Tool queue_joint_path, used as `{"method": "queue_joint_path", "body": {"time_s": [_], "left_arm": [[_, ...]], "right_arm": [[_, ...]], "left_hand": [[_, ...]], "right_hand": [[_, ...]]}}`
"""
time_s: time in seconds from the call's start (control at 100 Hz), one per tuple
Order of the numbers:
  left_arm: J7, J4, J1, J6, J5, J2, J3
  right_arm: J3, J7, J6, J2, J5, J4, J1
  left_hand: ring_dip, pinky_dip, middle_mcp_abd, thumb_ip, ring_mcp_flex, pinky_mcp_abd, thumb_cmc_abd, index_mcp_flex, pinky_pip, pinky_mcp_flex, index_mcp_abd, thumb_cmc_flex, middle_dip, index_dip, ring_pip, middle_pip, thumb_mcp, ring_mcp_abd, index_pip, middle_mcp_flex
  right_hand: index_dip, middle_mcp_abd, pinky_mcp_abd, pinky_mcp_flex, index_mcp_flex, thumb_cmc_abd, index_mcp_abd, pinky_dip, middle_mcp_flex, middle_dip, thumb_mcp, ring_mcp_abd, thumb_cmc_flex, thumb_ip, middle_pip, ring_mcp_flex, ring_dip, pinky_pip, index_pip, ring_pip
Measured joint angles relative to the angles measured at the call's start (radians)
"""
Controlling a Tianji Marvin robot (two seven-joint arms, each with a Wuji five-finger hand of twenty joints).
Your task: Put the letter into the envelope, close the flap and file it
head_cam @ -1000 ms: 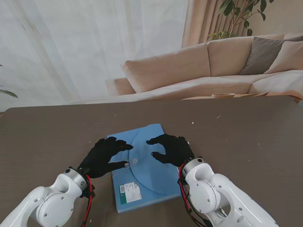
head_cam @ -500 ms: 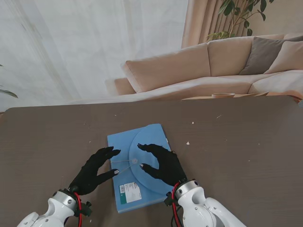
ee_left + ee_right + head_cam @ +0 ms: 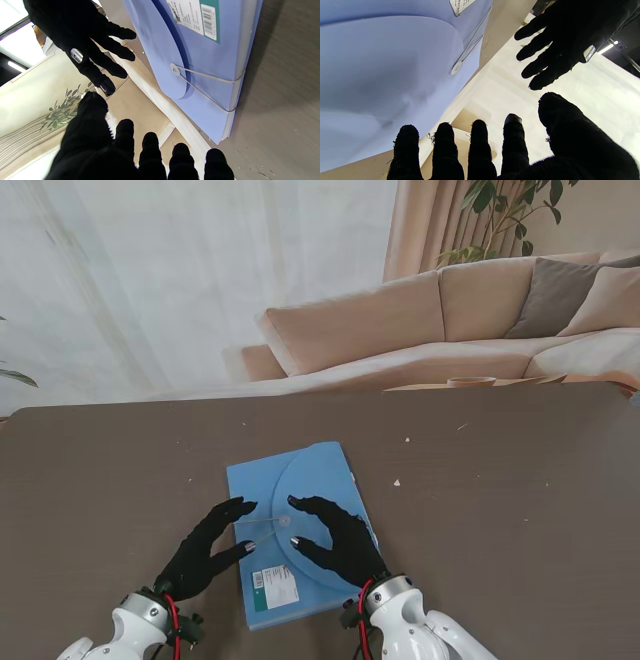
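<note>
Blue envelope [image 3: 300, 535] flat on brown desk [image 3: 500, 480], rounded flap [image 3: 320, 510] down, elastic string [image 3: 207, 87] looped from flap button round its left edge. Left hand [image 3: 205, 545] just beside left edge, right hand [image 3: 335, 540] over flap; both with fingers spread, holding nothing. Barcode label [image 3: 275, 585] on corner nearest me.

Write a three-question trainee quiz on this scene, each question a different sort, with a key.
1. True or false: the left hand holds the envelope.
2. The elastic runs from the flap's button around which envelope edge? A. robot's left B. robot's right C. the far edge
3. Fill in: the round flap lies ____ over the envelope.

Key: 1 false, its fingers are spread and hold nothing; 2 A; 3 closed. The right hand is open too.
</note>
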Motion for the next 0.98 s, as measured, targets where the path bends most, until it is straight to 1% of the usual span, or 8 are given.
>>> {"method": "queue_joint_path", "body": {"time_s": [0.11, 0.13, 0.17, 0.22, 0.46, 0.59, 0.69, 0.98], "left_arm": [[0.026, 0.002, -0.001, -0.008, -0.017, -0.002, 0.012], [0.033, 0.002, -0.001, -0.008, -0.020, -0.003, 0.016], [0.038, 0.002, -0.001, -0.008, -0.025, -0.005, 0.020], [0.037, 0.002, -0.001, -0.006, -0.029, -0.008, 0.022], [0.042, -0.003, 0.005, -0.004, -0.021, -0.012, 0.021], [0.042, -0.010, 0.008, -0.003, -0.026, -0.012, 0.017], [0.041, -0.015, 0.010, 0.006, -0.033, -0.013, 0.016], [0.026, -0.018, 0.016, 0.007, -0.018, -0.010, 0.014]], "right_arm": [[-0.002, 0.013, -0.011, 0.000, -0.003, 0.009, 0.008], [-0.002, 0.015, -0.012, 0.000, -0.003, 0.009, 0.009], [-0.002, 0.018, -0.013, 0.000, -0.003, 0.009, 0.010], [-0.002, 0.020, -0.016, 0.001, -0.005, 0.009, 0.010], [0.000, 0.019, -0.021, 0.002, -0.017, 0.006, -0.002], [-0.001, 0.011, -0.011, 0.001, 0.006, -0.004, -0.009], [-0.015, -0.014, 0.003, -0.004, 0.019, -0.007, -0.003], [-0.028, -0.007, 0.006, -0.009, 0.006, -0.005, 0.015]], "left_hand": [[-0.001, -0.012, -0.002, 0.000, 0.000, -0.004, 0.000, 0.000, 0.000, 0.000, -0.003, 0.000, 0.000, -0.006, 0.000, -0.007, 0.000, -0.007, 0.001, -0.014], [-0.002, -0.012, -0.003, 0.000, 0.000, -0.011, 0.000, 0.000, 0.000, 0.000, -0.005, 0.000, 0.000, -0.006, -0.001, -0.010, 0.000, -0.009, 0.001, -0.011], [-0.003, -0.013, -0.004, 0.000, 0.000, -0.011, 0.000, 0.000, 0.000, 0.000, -0.006, 0.000, 0.000, -0.006, -0.002, -0.011, 0.000, -0.011, 0.002, -0.011], [-0.009, -0.018, -0.004, 0.000, 0.000, -0.011, 0.015, 0.000, 0.000, 0.000, -0.006, 0.000, 0.000, -0.006, -0.003, -0.011, 0.000, -0.012, 0.010, -0.011], [-0.027, -0.036, -0.004, 0.000, 0.000, -0.011, 0.015, 0.000, -0.010, 0.001, -0.006, 0.000, 0.000, -0.008, -0.005, -0.012, 0.000, -0.013, 0.025, -0.011], [-0.028, -0.037, -0.004, 0.000, 0.000, -0.012, 0.016, 0.000, -0.010, 0.003, -0.007, 0.001, 0.000, -0.008, -0.005, -0.012, 0.000, -0.013, 0.025, -0.011], [-0.030, -0.038, -0.004, 0.000, 0.000, -0.012, 0.016, 0.000, -0.010, 0.003, -0.007, 0.001, 0.000, -0.008, -0.005, -0.013, 0.000, -0.013, 0.025, -0.011], [-0.039, -0.049, -0.005, 0.000, 0.000, -0.012, 0.016, 0.000, -0.010, 0.003, -0.007, 0.001, 0.000, -0.009, -0.005, -0.013, 0.000, -0.016, 0.025, -0.011]], "right_hand": [[0.000, -0.002, -0.012, -0.005, 0.000, 0.000, -0.015, 0.000, 0.000, -0.001, 0.000, -0.012, 0.000, 0.000, -0.006, -0.001, -0.009, -0.002, 0.000, -0.009], [0.000, -0.003, -0.012, -0.006, -0.011, 0.001, -0.018, 0.000, 0.000, -0.001, 0.000, -0.015, 0.000, 0.000, -0.007, -0.001, -0.010, -0.003, 0.000, -0.009], [0.000, -0.003, -0.012, -0.007, -0.025, 0.004, -0.021, 0.000, 0.000, -0.001, -0.001, -0.015, 0.000, 0.000, -0.007, -0.012, -0.010, -0.013, 0.000, -0.020], [0.000, -0.003, -0.015, -0.009, -0.025, 0.012, -0.021, 0.000, 0.000, -0.002, -0.003, -0.024, 0.000, 0.000, -0.007, -0.013, -0.010, -0.013, 0.000, -0.012], [0.000, -0.004, -0.024, -0.014, -0.025, 0.012, -0.021, 0.000, 0.000, -0.003, -0.010, -0.024, 0.000, 0.000, -0.007, -0.014, -0.010, -0.025, 0.000, -0.012], [-0.002, -0.004, -0.024, -0.015, -0.025, 0.012, -0.021, 0.000, 0.000, -0.003, -0.011, -0.024, 0.000, 0.000, -0.007, -0.022, -0.010, -0.027, 0.000, -0.012], [-0.002, -0.004, -0.024, -0.015, -0.025, 0.012, -0.021, 0.000, 0.000, -0.003, -0.011, -0.024, 0.000, 0.000, -0.007, -0.022, -0.010, -0.027, 0.000, -0.012], [-0.012, -0.004, -0.024, -0.015, -0.025, 0.012, -0.021, 0.000, 0.000, -0.006, -0.012, -0.025, 0.000, 0.000, -0.007, -0.022, -0.011, -0.038, 0.000, -0.012]]}}
